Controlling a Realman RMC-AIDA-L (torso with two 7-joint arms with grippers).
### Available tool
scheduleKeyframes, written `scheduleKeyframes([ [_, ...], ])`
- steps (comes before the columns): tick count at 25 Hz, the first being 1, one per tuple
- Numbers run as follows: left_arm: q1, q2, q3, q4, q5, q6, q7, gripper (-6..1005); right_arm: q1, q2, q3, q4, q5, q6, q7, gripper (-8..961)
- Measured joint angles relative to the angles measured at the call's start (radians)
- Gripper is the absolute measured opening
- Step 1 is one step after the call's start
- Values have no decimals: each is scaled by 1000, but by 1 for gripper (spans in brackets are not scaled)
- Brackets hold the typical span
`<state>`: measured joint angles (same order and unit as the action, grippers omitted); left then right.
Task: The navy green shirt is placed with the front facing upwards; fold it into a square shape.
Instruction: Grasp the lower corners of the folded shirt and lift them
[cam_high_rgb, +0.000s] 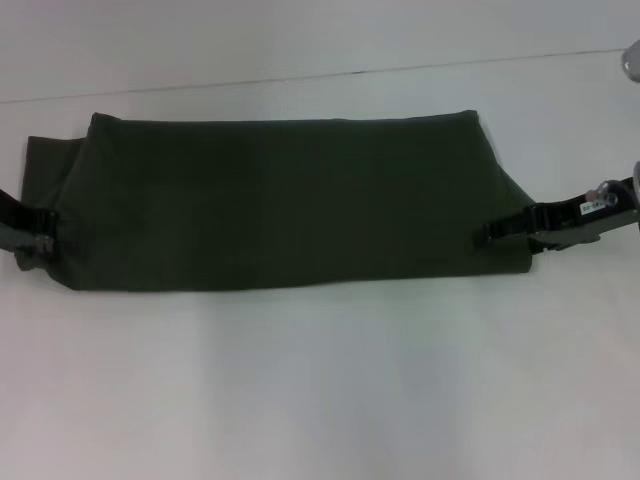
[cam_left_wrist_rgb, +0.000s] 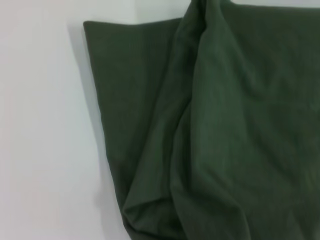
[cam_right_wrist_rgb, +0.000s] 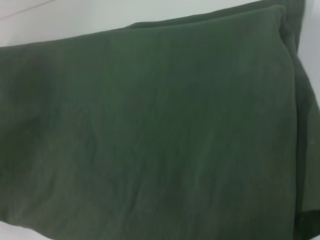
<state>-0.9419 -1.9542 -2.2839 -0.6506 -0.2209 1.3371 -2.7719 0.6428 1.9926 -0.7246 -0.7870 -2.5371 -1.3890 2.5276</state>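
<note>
We'd got the navy green shirt (cam_high_rgb: 285, 205) folded into a long band across the desk's (cam_high_rgb: 320, 380) middle, left gripper (cam_high_rgb: 40, 232) pinching one end and right gripper (cam_high_rgb: 492, 232) open at the other, squaring-up left.

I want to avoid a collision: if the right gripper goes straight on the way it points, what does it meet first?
The right gripper points toward the robot's left, already at the edge of the shirt. It would likely meet that cloth first, though its height is unclear.
</note>
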Motion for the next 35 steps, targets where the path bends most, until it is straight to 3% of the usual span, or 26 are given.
scheduleKeyframes([
  [15,-3,0,0,-1,0,1,-1,39,31,2,0,65,33,29,-47,944],
  [17,-4,0,0,-1,0,1,-1,39,32,3,-2,70,48,25,-61,864],
  [28,-9,0,0,-1,0,0,-1,39,36,-4,-5,72,47,5,-55,654],
  [35,-5,1,3,-1,0,12,1,39,36,-8,-8,60,10,-16,-29,364],
])
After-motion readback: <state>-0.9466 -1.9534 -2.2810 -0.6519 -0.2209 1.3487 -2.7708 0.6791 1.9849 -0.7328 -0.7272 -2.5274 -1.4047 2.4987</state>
